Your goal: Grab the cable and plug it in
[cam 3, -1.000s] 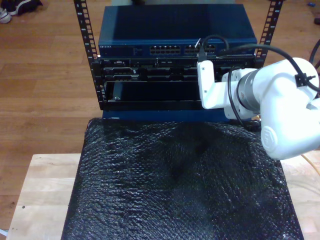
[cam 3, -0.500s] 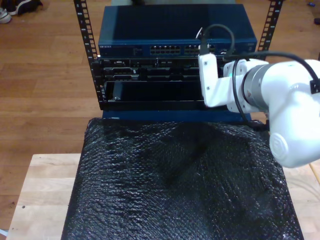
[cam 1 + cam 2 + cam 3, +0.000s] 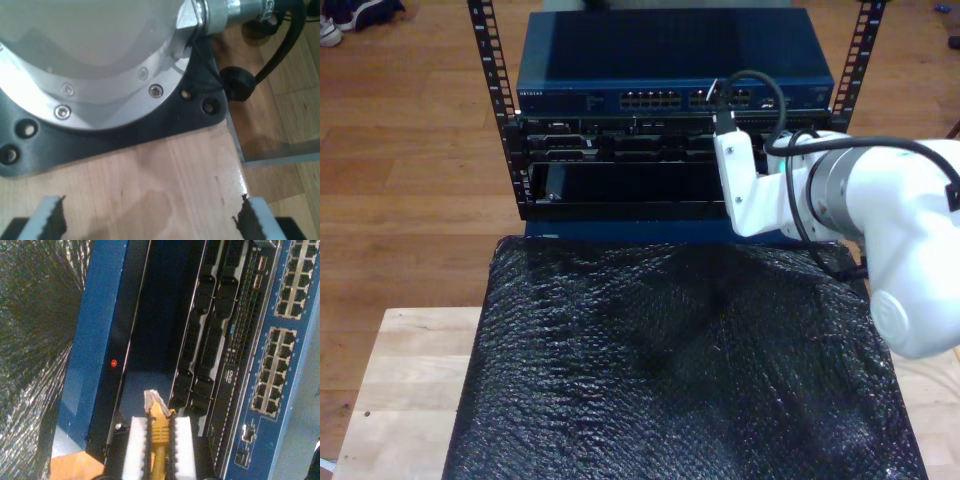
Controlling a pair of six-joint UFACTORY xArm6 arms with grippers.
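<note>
My second gripper point(image 3: 159, 440), clenched on the cable point(image 3: 158, 427), has drifted toward the exterior view's left along the rack point(image 3: 620, 160); my first gripper point(image 3: 150, 220) is spread wide.

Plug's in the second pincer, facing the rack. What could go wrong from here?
1. The cable plug sticks out past my second pincer toward a dark rack bay, not the blue switch port rows beside it; pushing straight ahead would likely miss.
2. Ports sit tightly packed, so a small offset may hit the wrong one.
3. The clear tip looks tilted and might jam.
</note>
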